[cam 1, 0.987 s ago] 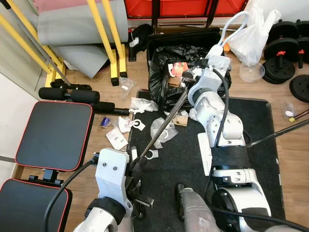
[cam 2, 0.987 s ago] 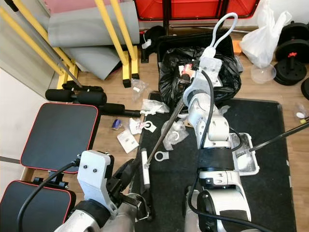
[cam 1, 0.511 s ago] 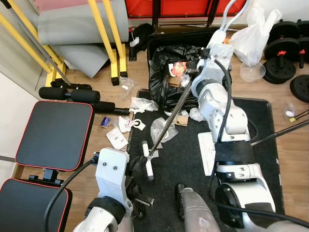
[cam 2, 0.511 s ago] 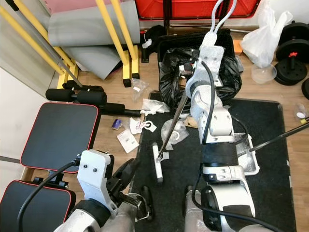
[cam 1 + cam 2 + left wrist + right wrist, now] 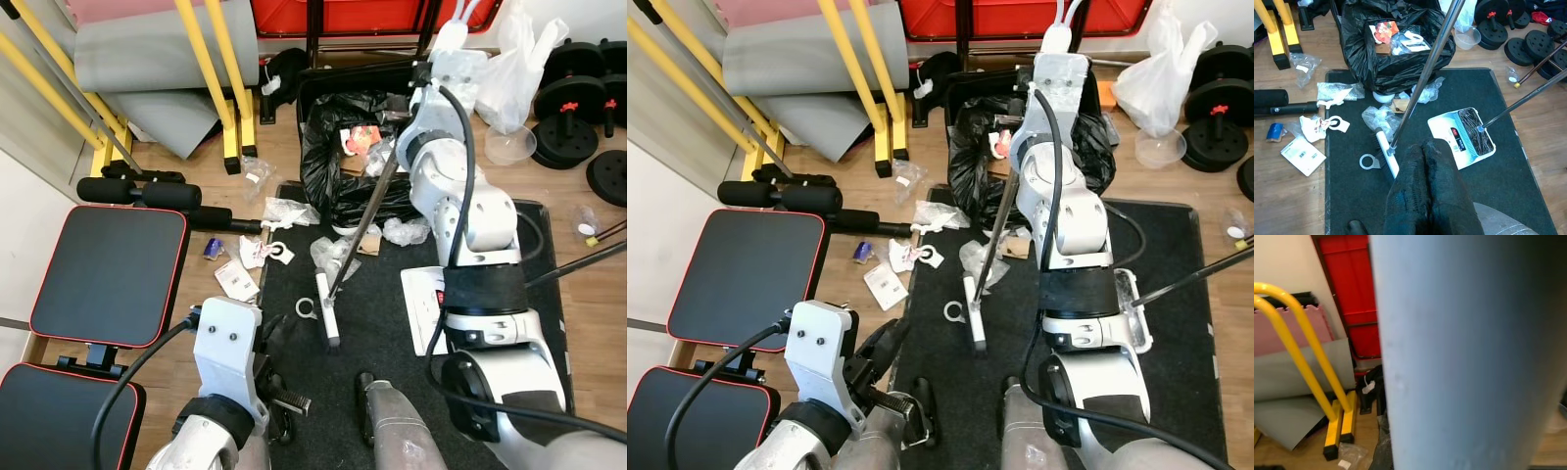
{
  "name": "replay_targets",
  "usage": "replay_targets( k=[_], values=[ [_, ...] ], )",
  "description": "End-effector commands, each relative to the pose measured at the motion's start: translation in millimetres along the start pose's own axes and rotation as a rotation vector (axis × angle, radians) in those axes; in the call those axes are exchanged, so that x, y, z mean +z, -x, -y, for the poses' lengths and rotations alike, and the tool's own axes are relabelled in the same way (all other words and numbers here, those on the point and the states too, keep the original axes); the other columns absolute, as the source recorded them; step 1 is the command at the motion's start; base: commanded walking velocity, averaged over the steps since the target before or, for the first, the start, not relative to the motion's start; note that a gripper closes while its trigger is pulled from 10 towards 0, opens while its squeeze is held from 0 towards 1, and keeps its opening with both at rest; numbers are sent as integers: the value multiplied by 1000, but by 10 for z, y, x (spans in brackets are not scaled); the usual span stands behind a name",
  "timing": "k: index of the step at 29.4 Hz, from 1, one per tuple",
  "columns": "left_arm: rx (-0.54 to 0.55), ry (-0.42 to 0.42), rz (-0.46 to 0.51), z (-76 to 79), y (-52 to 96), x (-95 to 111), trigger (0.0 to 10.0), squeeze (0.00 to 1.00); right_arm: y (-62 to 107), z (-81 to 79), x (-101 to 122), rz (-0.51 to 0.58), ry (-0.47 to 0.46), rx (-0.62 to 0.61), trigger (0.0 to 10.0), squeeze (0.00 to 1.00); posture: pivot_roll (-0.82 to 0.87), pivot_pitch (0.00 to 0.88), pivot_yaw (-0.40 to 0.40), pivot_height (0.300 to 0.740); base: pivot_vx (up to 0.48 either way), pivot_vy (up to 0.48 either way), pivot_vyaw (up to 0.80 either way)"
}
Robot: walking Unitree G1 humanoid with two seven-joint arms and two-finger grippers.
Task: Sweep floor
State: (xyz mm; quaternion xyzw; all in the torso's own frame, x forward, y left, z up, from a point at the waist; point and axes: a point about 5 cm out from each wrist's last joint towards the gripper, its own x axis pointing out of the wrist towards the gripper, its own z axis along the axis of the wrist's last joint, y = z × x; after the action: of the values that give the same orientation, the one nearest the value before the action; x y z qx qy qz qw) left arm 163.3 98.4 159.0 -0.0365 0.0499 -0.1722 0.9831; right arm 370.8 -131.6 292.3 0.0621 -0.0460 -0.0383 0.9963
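Observation:
My right gripper (image 5: 411, 88) is raised over the black rubbish bag (image 5: 338, 157) and is shut on the top of the broom's metal handle (image 5: 367, 211). The handle slants down to the white broom head (image 5: 328, 321), which rests on the black mat (image 5: 382, 343). Around the head lie a white ring (image 5: 306, 309) and crumpled plastic (image 5: 333, 253). A white dustpan (image 5: 1462, 137) lies on the mat to the right of the broom. My left gripper (image 5: 1423, 147) hangs low over the mat's near edge, its black fingers pressed together with nothing between them.
Papers and wrappers (image 5: 238, 279) lie on the wood floor left of the mat. A black bench (image 5: 108, 274) stands at the left, yellow frame legs (image 5: 220, 69) and grey mats behind it. Weight plates (image 5: 578, 108) and a white bag (image 5: 514, 59) sit at the back right.
The right arm has lifted and swung toward the back right. The broom head has slid a little right and forward on the mat, still on the mat's left part.

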Motion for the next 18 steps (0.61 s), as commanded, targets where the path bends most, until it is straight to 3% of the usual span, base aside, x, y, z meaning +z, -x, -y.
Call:
replay_targets(
  k=[1, 3, 5, 7, 10, 12, 15, 18],
  values=[
    [-1, 18, -30, 1, 10, -60, 10000, 0, 38, -100, 156, 40, -87, 57, 10000, 0, -107, 341, 22, 740, 0, 0, 0],
    [-1, 18, -30, 1, 10, -60, 10000, 0, 38, -100, 156, 40, -87, 57, 10000, 0, -107, 341, 22, 740, 0, 0, 0],
    [-1, 19, -29, 1, 3, -60, 10000, 0, 56, -183, 198, 41, -186, 102, 10000, 0, -106, 340, 20, 740, 0, 0, 0],
    [-2, 22, -28, 5, 3, -60, 10000, 0, 41, -196, 56, 4, -222, 100, 10000, 0, -106, 342, 20, 740, 0, 0, 0],
    [-2, 22, -28, 8, 5, -59, 10000, 0, 36, -189, -7, -14, -223, 92, 10000, 0, -105, 344, 19, 740, 0, 0, 0],
    [-3, 25, -29, 14, 13, -56, 10000, 0, 38, -181, -228, -91, -223, 68, 10000, 0, -101, 349, 20, 740, 0, 0, 0],
    [-4, 27, -29, 17, 17, -56, 10000, 0, 52, -183, -367, -149, -225, 54, 10000, 0, -101, 349, 20, 740, 0, 0, 0],
    [-5, 29, -30, 17, 22, -55, 10000, 0, 61, -99, -528, -188, -146, -10, 10000, 0, -99, 354, 21, 740, 0, 0, 0]
  ],
)
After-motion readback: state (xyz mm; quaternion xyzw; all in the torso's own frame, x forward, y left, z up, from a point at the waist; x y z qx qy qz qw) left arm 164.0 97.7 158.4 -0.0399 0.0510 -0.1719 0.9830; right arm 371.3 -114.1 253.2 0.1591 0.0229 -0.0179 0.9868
